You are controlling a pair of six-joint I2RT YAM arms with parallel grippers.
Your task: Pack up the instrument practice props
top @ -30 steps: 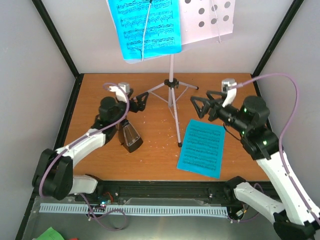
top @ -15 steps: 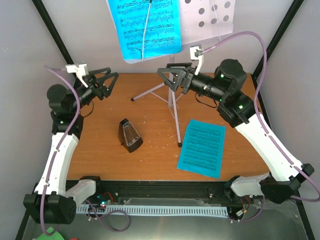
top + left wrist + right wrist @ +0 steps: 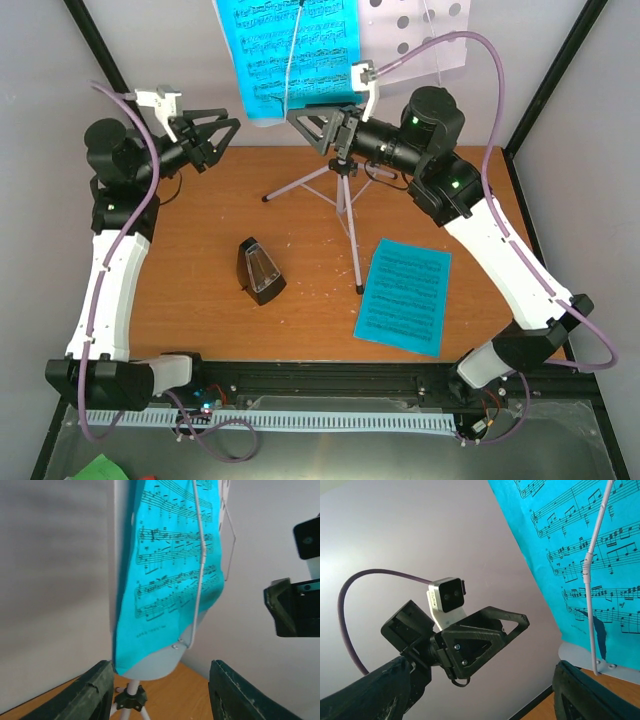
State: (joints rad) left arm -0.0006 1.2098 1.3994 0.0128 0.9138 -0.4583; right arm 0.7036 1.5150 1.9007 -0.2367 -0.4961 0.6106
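Note:
The grey music stand rises from the back middle of the table, its perforated tray at the top. A cyan sheet-music page hangs on the tray under a wire clip, and another page lies flat at the front right. The black metronome stands left of centre. My left gripper is raised and open just left of the hanging page's lower edge. My right gripper is open just right of that edge, facing the left one. Between the left fingers I see the page and the tray's lower corner, untouched.
Grey booth walls and black corner posts close in the table on three sides. The stand's tripod legs spread over the back of the table. In the right wrist view the left gripper hangs close ahead, beside the page.
Both arms have lifted from well above the table up to the hanging page's lower edge. Both pairs of jaws have narrowed somewhat.

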